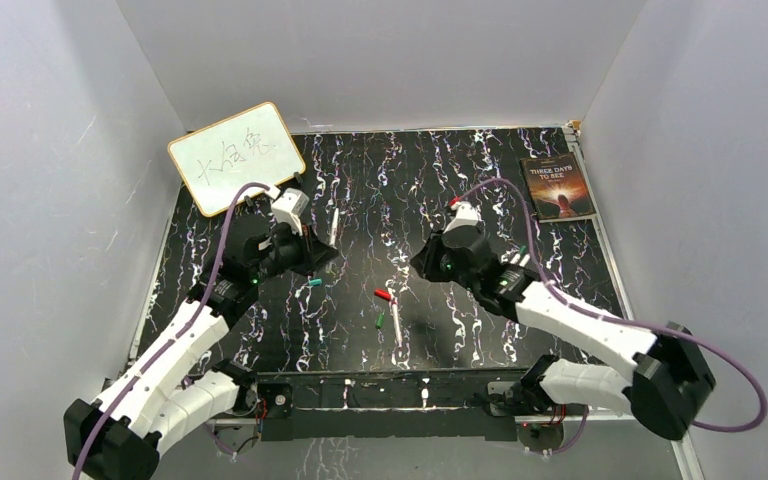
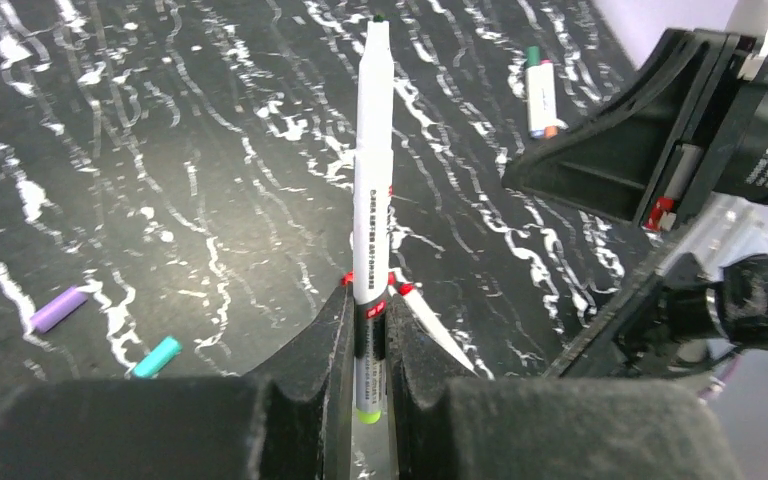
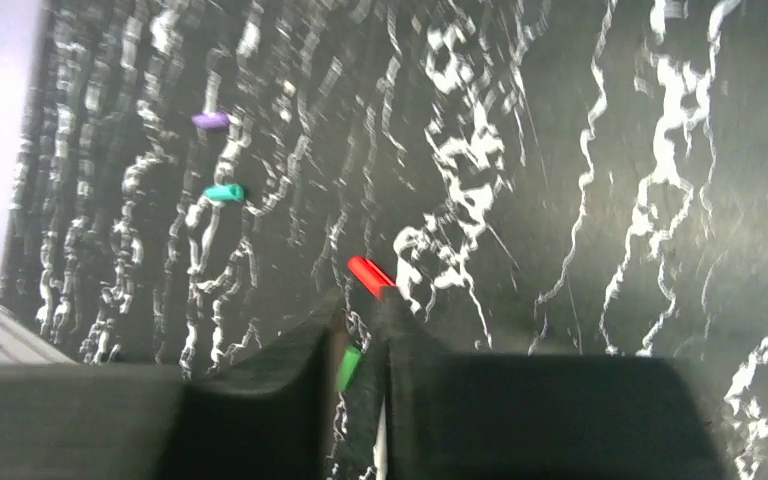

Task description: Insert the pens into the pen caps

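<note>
left gripper (image 2: 370,305) clamps pen (image 2: 372,150) — long axis straight out, tip away

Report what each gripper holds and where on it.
Left gripper clamps a white pen near its yellow-green end. Right gripper holds nothing, jaws slightly apart.

the book (image 1: 558,187) cover reads "three days to see".

walls (image 1: 380,60): plain white, three sides | tabletop (image 1: 410,170): black marble pattern, white veins | light: even
</note>
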Robot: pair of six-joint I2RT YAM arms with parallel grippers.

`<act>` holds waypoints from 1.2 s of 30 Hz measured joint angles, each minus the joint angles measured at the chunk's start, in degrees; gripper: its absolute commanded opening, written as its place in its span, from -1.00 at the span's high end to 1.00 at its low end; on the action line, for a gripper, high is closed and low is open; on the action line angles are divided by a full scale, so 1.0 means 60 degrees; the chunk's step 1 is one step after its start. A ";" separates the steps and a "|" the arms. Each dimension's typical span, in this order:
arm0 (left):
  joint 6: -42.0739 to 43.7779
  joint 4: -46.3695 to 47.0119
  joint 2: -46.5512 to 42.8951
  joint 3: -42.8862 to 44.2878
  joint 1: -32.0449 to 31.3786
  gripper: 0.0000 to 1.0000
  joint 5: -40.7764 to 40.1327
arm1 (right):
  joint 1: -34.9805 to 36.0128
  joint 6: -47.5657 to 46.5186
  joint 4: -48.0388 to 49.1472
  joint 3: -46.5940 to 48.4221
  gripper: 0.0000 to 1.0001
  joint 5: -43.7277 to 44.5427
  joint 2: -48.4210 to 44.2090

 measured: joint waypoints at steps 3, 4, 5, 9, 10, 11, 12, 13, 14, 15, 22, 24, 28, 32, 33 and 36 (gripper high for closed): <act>0.0204 -0.0364 -0.0051 0.0018 0.0000 1.00 -0.0433 | 0.0186 -0.0335 -0.0302 0.0342 0.96 -0.0047 0.1002; 0.0277 -0.0477 -0.0113 0.0018 0.0000 1.00 -0.0532 | 0.0262 -0.0441 -0.0288 0.0528 0.94 -0.0120 0.1399; 0.0299 -0.0506 -0.0142 0.0018 0.0000 1.00 -0.0561 | 0.0328 -0.0576 -0.0226 0.0699 0.90 -0.0197 0.1749; 0.0368 -0.0783 -0.0856 -0.0004 0.0000 1.00 -0.0936 | 0.0503 -0.1239 0.0266 0.1479 0.81 -0.0790 0.3104; 0.0357 -0.0856 -0.1064 -0.0011 0.0000 1.00 -0.1140 | 0.0525 -0.1424 0.0423 0.1698 0.81 -0.0965 0.3446; 0.0321 -0.0896 -0.1209 -0.0015 0.0000 1.00 -0.1359 | 0.0557 -0.1610 0.0554 0.1942 0.81 -0.1089 0.3799; 0.0229 -0.0973 -0.1406 -0.0018 0.0000 1.00 -0.1698 | 0.0572 -0.1770 0.0659 0.2197 0.80 -0.1209 0.4146; 0.0138 -0.1067 -0.1548 -0.0025 0.0000 1.00 -0.2084 | 0.0590 -0.1985 0.0750 0.2554 0.80 -0.1348 0.4550; 0.0029 -0.1166 -0.1665 -0.0025 0.0000 1.00 -0.2430 | 0.0612 -0.2138 0.0827 0.2798 0.80 -0.1424 0.4841; -0.0113 -0.1290 -0.1749 -0.0025 0.0000 1.00 -0.2830 | 0.0623 -0.2291 0.0860 0.3085 0.80 -0.1457 0.5125; -0.0539 -0.1942 -0.1392 -0.0062 0.0022 1.00 -0.4025 | 0.0652 -0.3151 0.0841 0.3803 0.13 -0.1239 0.5876; -0.0535 -0.1912 -0.1388 -0.0208 0.0022 1.00 -0.3894 | 0.0652 -0.3399 0.0871 0.3632 0.09 -0.1016 0.5799; -0.0499 -0.1486 -0.1443 -0.0455 0.0025 1.00 -0.3162 | 0.0656 -0.3697 0.0710 0.2648 0.07 -0.0645 0.5118; -0.0499 -0.0761 -0.1228 -0.0619 0.0025 1.00 -0.2084 | 0.0656 -0.3807 0.0532 0.1927 0.07 -0.0546 0.4510; -0.0503 -0.0612 -0.1137 -0.0641 0.0025 1.00 -0.1869 | 0.0656 -0.3825 0.0525 0.1807 0.07 -0.0535 0.4426; -0.0543 -0.0222 -0.0827 -0.0674 0.0025 1.00 -0.1242 | 0.0674 -0.3858 0.0433 0.1676 0.17 -0.0539 0.4386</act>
